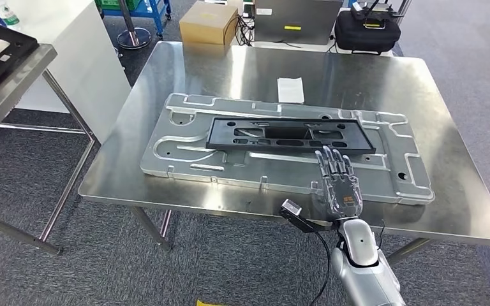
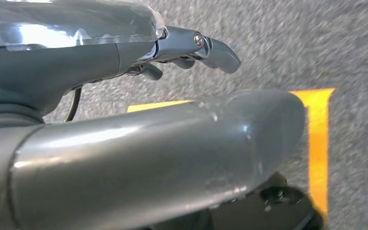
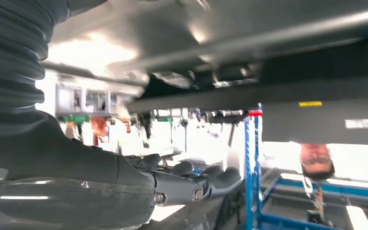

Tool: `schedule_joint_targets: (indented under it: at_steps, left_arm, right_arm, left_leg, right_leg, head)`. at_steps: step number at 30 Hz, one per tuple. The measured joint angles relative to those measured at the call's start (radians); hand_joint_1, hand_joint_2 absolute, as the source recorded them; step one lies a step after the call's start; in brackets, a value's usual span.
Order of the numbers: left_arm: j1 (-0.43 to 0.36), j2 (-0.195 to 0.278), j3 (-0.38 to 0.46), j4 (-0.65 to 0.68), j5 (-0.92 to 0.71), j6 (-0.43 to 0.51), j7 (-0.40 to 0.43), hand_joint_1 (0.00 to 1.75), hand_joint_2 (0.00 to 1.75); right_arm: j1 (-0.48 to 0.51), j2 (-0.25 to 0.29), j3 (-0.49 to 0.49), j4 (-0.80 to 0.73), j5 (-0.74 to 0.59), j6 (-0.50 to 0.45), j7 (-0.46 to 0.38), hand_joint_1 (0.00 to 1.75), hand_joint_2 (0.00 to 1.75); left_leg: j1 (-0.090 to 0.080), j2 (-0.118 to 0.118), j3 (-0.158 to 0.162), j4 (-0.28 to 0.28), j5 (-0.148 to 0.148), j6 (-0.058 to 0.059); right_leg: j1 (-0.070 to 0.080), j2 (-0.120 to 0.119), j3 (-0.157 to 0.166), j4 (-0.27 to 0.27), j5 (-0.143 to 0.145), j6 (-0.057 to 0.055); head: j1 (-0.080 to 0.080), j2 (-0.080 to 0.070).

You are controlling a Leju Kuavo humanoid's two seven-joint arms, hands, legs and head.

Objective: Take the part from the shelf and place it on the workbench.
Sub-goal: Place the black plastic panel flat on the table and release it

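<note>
black part (image 1: 290,136) on workbench (image 1: 166,76) | right hand (image 1: 339,185) open, empty

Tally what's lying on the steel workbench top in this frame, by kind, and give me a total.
Large silver metal panel: 1
Black plastic part, lying on that panel: 1
White paper slip: 1
Total: 3
The right hand hovers by the part, holding nothing.
</note>
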Motion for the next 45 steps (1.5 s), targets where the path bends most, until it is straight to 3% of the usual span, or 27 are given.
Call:
schedule_joint_targets:
  at_steps: [1, 3, 5, 6, 8, 9, 11, 12, 14, 16, 17, 18, 20, 22, 23, 25, 27, 29, 31, 32, 34, 36, 38, 39, 42, 43, 45]
  left_arm:
    - [0.0, 0.0, 0.0, 0.0, 0.0, 0.0, 0.0, 0.0, 0.0]
    - [0.0, 0.001, 0.0, 0.0, 0.0, 0.0, 0.0, 0.0, 0.0]
    - [0.0, 0.003, 0.0, 0.0, 0.0, 0.0, 0.0, 0.0, 0.0]
    - [-0.001, 0.004, 0.0, 0.0, 0.001, 0.0, 0.0, 0.0, 0.0]
    - [-0.003, 0.004, 0.0, 0.0, 0.001, 0.0, -0.001, 0.0, 0.0]
    - [-0.003, 0.004, 0.0, 0.0, 0.001, 0.0, -0.001, 0.0, 0.0]
    - [-0.002, 0.004, 0.0, 0.0, 0.001, 0.0, -0.001, 0.0, 0.0]
    - [-0.003, 0.004, 0.0, 0.0, 0.001, 0.0, -0.001, 0.0, 0.0]
    - [-0.004, 0.004, 0.0, 0.0, 0.001, 0.0, -0.001, 0.0, 0.0]
    - [-0.004, 0.004, 0.001, 0.0, 0.001, -0.001, -0.001, 0.0, 0.0]
    - [-0.004, 0.004, 0.002, 0.0, 0.001, -0.001, -0.001, 0.0, 0.0]
    - [-0.004, 0.004, 0.002, 0.0, 0.001, -0.001, -0.001, 0.0, 0.0]
    - [-0.004, 0.004, 0.003, 0.0, 0.001, -0.002, -0.001, 0.0, 0.0]
    - [-0.004, 0.004, 0.005, 0.0, 0.001, -0.003, -0.001, 0.0, 0.0]
    - [-0.004, 0.004, 0.005, 0.0, 0.001, -0.004, -0.001, 0.0, 0.0]
    - [-0.004, 0.003, 0.007, 0.0, 0.002, -0.006, -0.001, 0.0, 0.0]
    - [-0.002, 0.004, 0.01, 0.0, 0.005, -0.007, 0.0, 0.0, 0.0]
    - [0.001, 0.004, 0.014, 0.0, 0.008, -0.007, 0.001, 0.0, 0.0]
    - [0.004, 0.004, 0.018, 0.0, 0.013, -0.007, 0.0, 0.0, 0.0]
    - [0.005, 0.004, 0.019, 0.0, 0.016, -0.006, 0.0, 0.0, 0.0]
    - [0.006, 0.004, 0.024, 0.0, 0.025, -0.003, 0.0, 0.0, 0.0]
    - [0.007, 0.006, 0.032, 0.0, 0.034, 0.001, 0.0, 0.0, 0.0]
    - [0.007, 0.008, 0.042, 0.0, 0.043, 0.002, -0.001, 0.0, 0.0]
    - [0.007, 0.009, 0.046, 0.0, 0.046, 0.002, -0.002, 0.0, 0.0]
    - [0.009, 0.007, 0.061, 0.0, 0.053, 0.002, -0.004, 0.0, 0.0]
    - [0.009, 0.006, 0.066, 0.0, 0.056, 0.003, -0.004, 0.0, 0.0]
    - [0.009, 0.005, 0.076, 0.0, 0.066, 0.004, -0.007, 0.0, 0.0]
  right_arm:
    - [0.004, 0.001, 0.0, 0.0, 0.001, 0.0, 0.0, 0.0, 1.75]
    - [0.01, 0.003, 0.0, 0.001, 0.003, 0.0, 0.0, 0.0, 1.75]
    - [0.014, 0.003, 0.0, 0.002, 0.005, 0.0, 0.0, 0.0, 1.75]
    - [0.015, 0.003, 0.0, 0.001, 0.006, 0.0, 0.0, 0.0, 1.75]
    - [0.015, 0.003, 0.0, 0.0, 0.006, -0.001, 0.0, 0.0, 1.75]
    - [0.015, 0.003, 0.0, 0.0, 0.006, -0.001, 0.0, 0.0, 1.75]
    - [0.017, 0.003, 0.0, 0.001, 0.006, -0.001, 0.0, 0.0, 1.75]
    - [0.018, 0.003, 0.0, 0.001, 0.006, -0.001, 0.0, 0.0, 1.75]
    - [0.019, 0.004, 0.0, 0.003, 0.008, -0.001, 0.0, 0.0, 1.75]
    - [0.018, 0.004, 0.0, 0.006, 0.012, -0.002, 0.001, 0.0, 1.75]
    - [0.019, 0.004, 0.0, 0.008, 0.014, -0.002, 0.001, 0.0, 1.75]
    - [0.019, 0.004, 0.0, 0.011, 0.016, -0.003, 0.001, 0.0, 1.75]
    - [0.019, 0.004, 0.0, 0.016, 0.025, -0.005, 0.001, 0.0, 1.75]
    - [0.018, 0.005, 0.0, 0.017, 0.039, -0.01, 0.002, 0.0, 1.75]
    - [0.019, 0.007, 0.0, 0.017, 0.046, -0.015, 0.003, 0.0, 1.75]
    - [0.024, 0.012, 0.001, 0.017, 0.057, -0.024, 0.003, 0.0, 1.75]
    - [0.038, 0.021, 0.002, 0.017, 0.063, -0.034, 0.003, 0.0, 1.75]
    - [0.063, 0.035, 0.003, 0.01, 0.057, -0.055, 0.003, 0.0, 1.75]
    - [0.104, 0.053, 0.003, -0.01, 0.027, -0.087, -0.005, 0.0, 1.75]
    - [0.13, 0.063, 0.003, -0.023, 0.002, -0.101, -0.014, 0.0, 1.75]
    - [0.182, 0.081, 0.002, -0.052, -0.072, -0.12, -0.044, 0.0, 1.75]
    - [0.233, 0.099, -0.006, -0.079, -0.184, -0.125, -0.09, 0.0, 1.75]
    - [0.278, 0.12, -0.028, -0.095, -0.332, -0.121, -0.155, 0.0, 1.75]
    - [0.298, 0.13, -0.043, -0.098, -0.402, -0.116, -0.19, 0.0, 1.75]
    - [0.349, 0.157, -0.101, -0.098, -0.551, -0.079, -0.278, 0.0, 1.75]
    - [0.361, 0.165, -0.122, -0.095, -0.604, -0.049, -0.307, 0.0, 1.75]
    - [0.379, 0.182, -0.18, -0.075, -0.731, 0.031, -0.387, 0.0, 1.75]
  left_leg:
    - [0.004, 0.0, -0.007, 0.061, -0.028, -0.005]
    - [0.012, 0.001, 0.016, 0.108, -0.011, -0.016]
    - [0.019, 0.001, 0.102, 0.021, 0.029, -0.027]
    - [0.02, 0.001, 0.155, -0.051, 0.025, -0.029]
    - [0.017, -0.001, 0.212, -0.141, -0.003, -0.02]
    - [0.014, -0.001, 0.218, -0.154, -0.009, -0.01]
    - [0.014, 0.002, 0.205, -0.155, 0.006, 0.011]
    - [0.015, 0.004, 0.197, -0.157, 0.018, 0.021]
    - [0.017, 0.008, 0.172, -0.16, 0.044, 0.034]
    - [0.016, 0.008, 0.139, -0.16, 0.07, 0.038]
    - [0.016, 0.009, 0.122, -0.16, 0.082, 0.037]
    - [0.016, 0.009, 0.106, -0.159, 0.094, 0.036]
    - [0.016, 0.008, 0.077, -0.158, 0.117, 0.031]
    - [0.014, 0.007, 0.06, -0.158, 0.137, 0.022]
    - [0.014, 0.007, 0.057, -0.16, 0.146, 0.016]
    - [0.015, 0.007, 0.054, -0.168, 0.167, 0.002]
    - [0.017, 0.005, 0.046, -0.161, 0.156, -0.009]
    - [0.018, 0.004, 0.025, -0.09, 0.067, -0.014]
    - [0.019, 0.005, 0.004, 0.034, -0.029, -0.016]
    - [0.019, 0.005, 0.003, 0.084, -0.044, -0.018]
    - [0.018, 0.005, 0.039, 0.105, -0.008, -0.016]
    - [0.013, 0.004, 0.133, -0.001, 0.026, -0.005]
    - [0.006, 0.003, 0.222, -0.134, 0.004, 0.007]
    - [0.002, 0.003, 0.242, -0.169, -0.01, 0.01]
    - [0.004, 0.009, 0.234, -0.191, 0.013, 0.024]
    - [0.008, 0.012, 0.225, -0.195, 0.026, 0.032]
    - [0.01, 0.017, 0.198, -0.198, 0.052, 0.041]
  right_leg:
    - [-0.001, -0.001, -0.019, 0.004, 0.011, 0.004]
    - [-0.006, -0.003, -0.059, 0.019, 0.031, 0.013]
    - [-0.013, -0.004, -0.099, 0.043, 0.044, 0.025]
    - [-0.014, -0.004, -0.115, 0.057, 0.049, 0.031]
    - [-0.012, -0.004, -0.131, 0.075, 0.059, 0.044]
    - [-0.011, -0.004, -0.134, 0.077, 0.065, 0.05]
    - [-0.014, -0.001, -0.138, 0.077, 0.073, 0.063]
    - [-0.016, 0.001, -0.145, 0.09, 0.052, 0.068]
    - [-0.019, 0.004, -0.17, 0.165, -0.042, 0.077]
    - [-0.02, 0.004, -0.189, 0.278, -0.131, 0.082]
    - [-0.02, 0.004, -0.187, 0.317, -0.14, 0.083]
    - [-0.02, 0.005, -0.172, 0.331, -0.127, 0.083]
    - [-0.019, 0.006, -0.096, 0.267, -0.076, 0.076]
    - [-0.014, 0.009, 0.014, 0.128, -0.075, 0.064]
    - [-0.01, 0.011, 0.049, 0.074, -0.086, 0.059]
    - [-0.004, 0.011, 0.067, 0.03, -0.093, 0.049]
    - [-0.007, 0.006, 0.052, 0.025, -0.069, 0.035]
    - [-0.01, 0.001, 0.029, 0.02, -0.042, 0.019]
    - [-0.006, 0.0, -0.001, 0.023, -0.02, 0.011]
    - [-0.003, -0.001, -0.017, 0.027, -0.01, 0.011]
    - [0.001, -0.004, -0.051, 0.038, 0.007, 0.012]
    - [0.003, -0.004, -0.082, 0.053, 0.02, 0.015]
    - [0.003, -0.004, -0.099, 0.065, 0.032, 0.023]
    - [0.002, -0.005, -0.102, 0.067, 0.038, 0.028]
    - [-0.001, 0.0, -0.11, 0.072, 0.043, 0.046]
    - [-0.002, 0.004, -0.12, 0.09, 0.016, 0.051]
    - [-0.008, 0.01, -0.147, 0.183, -0.082, 0.061]
  head:
    - [0.0, 0.0]
    - [0.0, 0.0]
    - [-0.001, 0.0]
    - [-0.002, 0.0]
    - [-0.002, 0.0]
    - [-0.003, 0.0]
    - [-0.006, 0.0]
    - [-0.006, 0.0]
    - [-0.003, 0.0]
    - [0.0, 0.0]
    - [0.0, 0.0]
    - [0.0, 0.0]
    - [0.0, 0.0]
    - [0.0, 0.0]
    - [0.0, 0.0]
    - [0.0, 0.0]
    - [0.001, 0.0]
    - [-0.004, 0.0]
    - [-0.008, 0.0]
    - [-0.008, 0.0]
    - [-0.008, 0.0]
    - [-0.008, 0.0]
    - [-0.008, 0.0]
    - [-0.008, 0.0]
    - [-0.011, 0.0]
    - [-0.009, 0.0]
    - [-0.004, 0.0]
